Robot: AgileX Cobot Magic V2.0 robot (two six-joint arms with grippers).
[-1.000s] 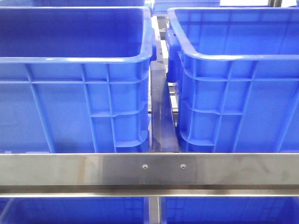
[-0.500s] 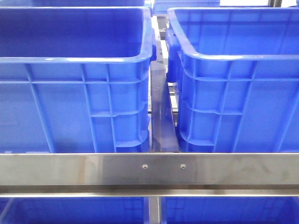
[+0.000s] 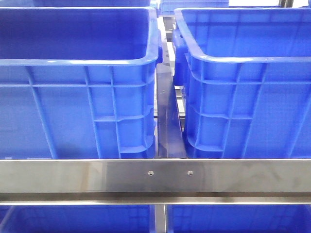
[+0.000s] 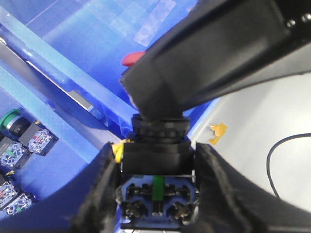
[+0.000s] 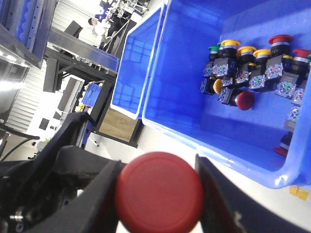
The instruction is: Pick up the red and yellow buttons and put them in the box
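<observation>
I find no legible brand, label or writing in any view; the small faces on the switch bodies are too blurred to read. From the front camera I see two blue crates side by side, the left crate (image 3: 77,87) and the right crate (image 3: 243,92), behind a steel crossbar (image 3: 155,177); neither arm appears there. On the left wrist camera, the left gripper (image 4: 155,194) has its fingers (image 4: 99,189) pressed against both sides of a black push-button switch body (image 4: 156,160), contact block facing the camera, with a green strip at its centre. A black arm link (image 4: 218,53) crosses just above it, and a sliver of red cap (image 4: 130,59) shows at the link's edge; whether that cap belongs to the held switch I cannot tell. Loose switches (image 4: 29,141) lie on the blue crate floor nearby. On the right wrist camera, the right gripper (image 5: 158,194) is closed around a red button (image 5: 159,191), domed cap toward the lens, held over the grey floor beside a blue box (image 5: 194,121). Inside that box a cluster of red and yellow buttons (image 5: 255,68) sits against the far wall, with one green-capped unit among them.
</observation>
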